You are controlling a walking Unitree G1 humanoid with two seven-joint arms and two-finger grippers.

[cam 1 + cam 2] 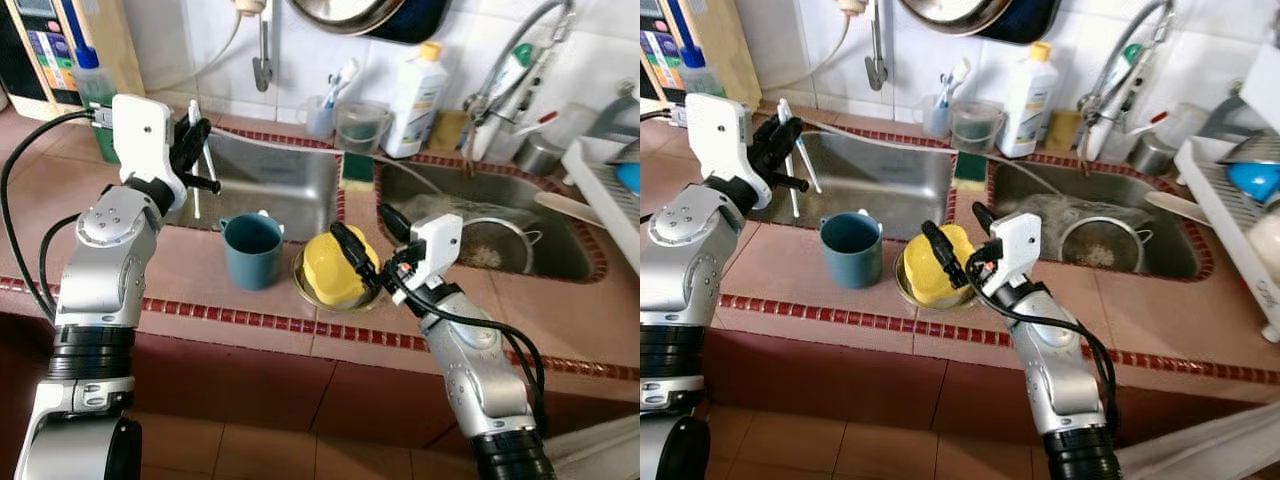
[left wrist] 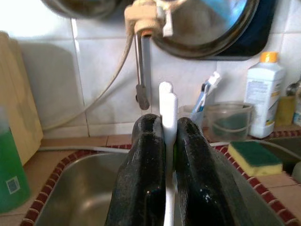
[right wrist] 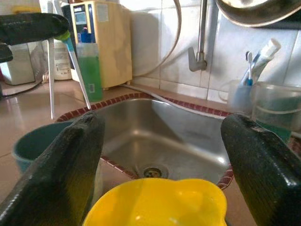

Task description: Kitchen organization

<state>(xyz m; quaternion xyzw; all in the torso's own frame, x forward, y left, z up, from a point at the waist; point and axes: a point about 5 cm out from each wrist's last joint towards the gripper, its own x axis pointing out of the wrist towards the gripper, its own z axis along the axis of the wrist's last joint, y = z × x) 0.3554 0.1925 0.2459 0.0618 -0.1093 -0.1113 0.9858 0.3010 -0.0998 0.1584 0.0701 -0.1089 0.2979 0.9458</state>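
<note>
My left gripper (image 1: pixel 197 150) is raised over the left sink's near-left corner, shut on a white toothbrush (image 2: pixel 168 106). A second slim stick with a teal end (image 1: pixel 806 160) hangs beside it from the same grip. A teal cup (image 1: pixel 252 250) stands on the tiled counter in front of the sink. To its right a yellow bowl (image 1: pixel 335 270) rests in a metal dish (image 1: pixel 303 288). My right gripper (image 1: pixel 372 240) is open over the yellow bowl's right side, one finger (image 1: pixel 355 255) lying across the bowl. In the right wrist view the yellow bowl (image 3: pixel 155 205) lies low between the spread fingers.
Behind the counter are two steel sinks (image 1: pixel 270 180), with a strainer (image 1: pixel 495 245) in the right one. A sponge (image 1: pixel 357 166), a clear tub (image 1: pixel 362 125), a cup of toothbrushes (image 1: pixel 322 115) and a white bottle (image 1: pixel 417 100) line the back. A dish rack (image 1: pixel 610 195) stands far right.
</note>
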